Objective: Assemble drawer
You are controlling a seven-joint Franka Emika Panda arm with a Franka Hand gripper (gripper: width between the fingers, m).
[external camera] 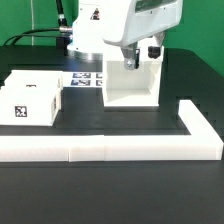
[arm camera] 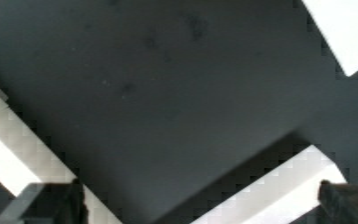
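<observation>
Tall matte white plastic drawer housing (external camera: 135, 90) stands on the black table (external camera: 110, 190), far side; white tagged tray (external camera: 30, 100) on the exterior view's left; hand (external camera: 133, 62) in front of the housing, fingers spread apart.

Long low white L-shaped bar (external camera: 110, 148) across lower middle of frame, turning upward at right. Marker board (external camera: 88, 79) flat at upper centre, on black table (external camera: 110, 195).

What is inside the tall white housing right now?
Nothing that can be seen; the open gripper is in front of the housing; the tray lies outside. The housing's open front shows its lower interior.
</observation>
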